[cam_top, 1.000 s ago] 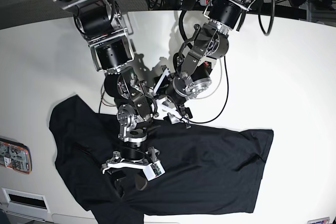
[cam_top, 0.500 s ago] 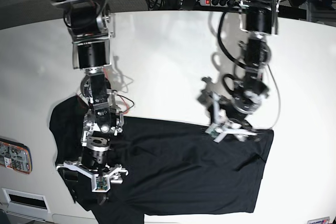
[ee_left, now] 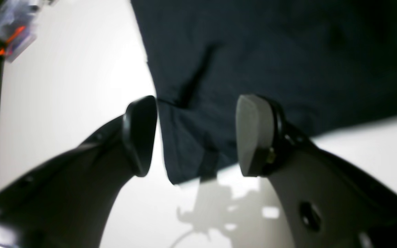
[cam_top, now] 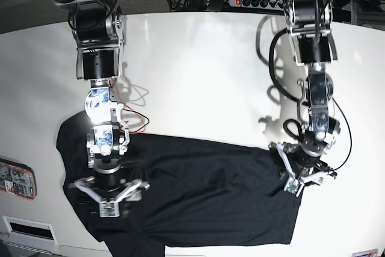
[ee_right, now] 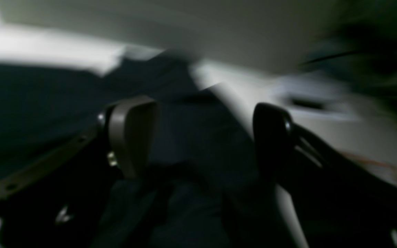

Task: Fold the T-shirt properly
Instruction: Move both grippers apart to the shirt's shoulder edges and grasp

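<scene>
The black T-shirt [cam_top: 204, 191] lies spread on the white table [cam_top: 204, 70], reaching close to the front edge. My left gripper [cam_top: 304, 179] hangs over the shirt's right edge. In the left wrist view the left gripper [ee_left: 196, 136] is open, its fingers [ee_left: 255, 134] straddling a hemmed corner of the T-shirt [ee_left: 271, 51] without touching it. My right gripper [cam_top: 108, 194] is over the shirt's left part. The right wrist view is blurred, but it shows the right gripper [ee_right: 202, 137] open above the dark T-shirt [ee_right: 47, 103], holding nothing.
An orange-and-clear packet [cam_top: 17, 179] lies at the table's left edge, with a white box [cam_top: 27, 228] in front of it. Thin red and black wires [cam_top: 135, 97] trail beside the right arm. A power strip [cam_top: 252, 1] sits behind the table.
Both arms have swung apart from the middle: the right gripper to the shirt's left part, the left gripper to its right edge. Both stayed open.
</scene>
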Robot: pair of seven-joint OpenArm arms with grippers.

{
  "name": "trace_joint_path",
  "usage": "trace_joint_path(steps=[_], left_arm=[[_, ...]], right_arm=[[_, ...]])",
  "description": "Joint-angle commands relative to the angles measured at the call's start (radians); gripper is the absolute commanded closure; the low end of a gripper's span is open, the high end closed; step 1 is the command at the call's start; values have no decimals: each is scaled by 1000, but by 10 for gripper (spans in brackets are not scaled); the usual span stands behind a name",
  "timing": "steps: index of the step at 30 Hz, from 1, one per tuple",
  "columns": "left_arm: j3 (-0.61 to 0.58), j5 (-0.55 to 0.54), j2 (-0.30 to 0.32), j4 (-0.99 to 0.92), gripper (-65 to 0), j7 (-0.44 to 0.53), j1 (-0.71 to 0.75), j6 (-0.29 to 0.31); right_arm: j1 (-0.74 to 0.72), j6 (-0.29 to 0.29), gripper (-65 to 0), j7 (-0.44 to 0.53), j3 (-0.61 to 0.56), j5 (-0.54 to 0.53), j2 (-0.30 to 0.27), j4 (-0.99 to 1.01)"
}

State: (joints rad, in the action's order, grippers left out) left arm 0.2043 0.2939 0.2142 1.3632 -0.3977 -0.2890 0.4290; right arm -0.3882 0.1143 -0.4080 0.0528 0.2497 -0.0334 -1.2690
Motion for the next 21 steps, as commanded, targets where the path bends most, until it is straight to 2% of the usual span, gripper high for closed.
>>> trace_joint_path(steps=[1, 6, 9, 11, 13, 16, 21], left_arm=[[4, -3, 9, -15, -328, 18, -37, -12], [5, -5, 12, -169, -328, 23, -115, -17], [7, -5, 17, -279, -328, 26, -171, -17], [7, -15, 46, -351, -328, 35, -204, -17], [7, -80, 61, -394, -328, 119, -210, -17], [5, -200, 92, -446, -328, 267, -209, -19], [-1, -269, 115, -568, -327, 282, -217, -19]], right_arm=[[-33, -1, -444, 16, 2, -17, -3, -19], [-35, -5, -444, -10, 2, -100, -44, 16], [-36, -11, -445, -27, 2, -106, -61, 73], [-36, -34, -445, -44, 0, -106, -63, 124], [-35, -69, -445, -44, 2, -106, -63, 160], [-35, -78, -445, -39, 31, -106, -63, 196], [-35, -80, -445, -29, 106, -106, -63, 240]])
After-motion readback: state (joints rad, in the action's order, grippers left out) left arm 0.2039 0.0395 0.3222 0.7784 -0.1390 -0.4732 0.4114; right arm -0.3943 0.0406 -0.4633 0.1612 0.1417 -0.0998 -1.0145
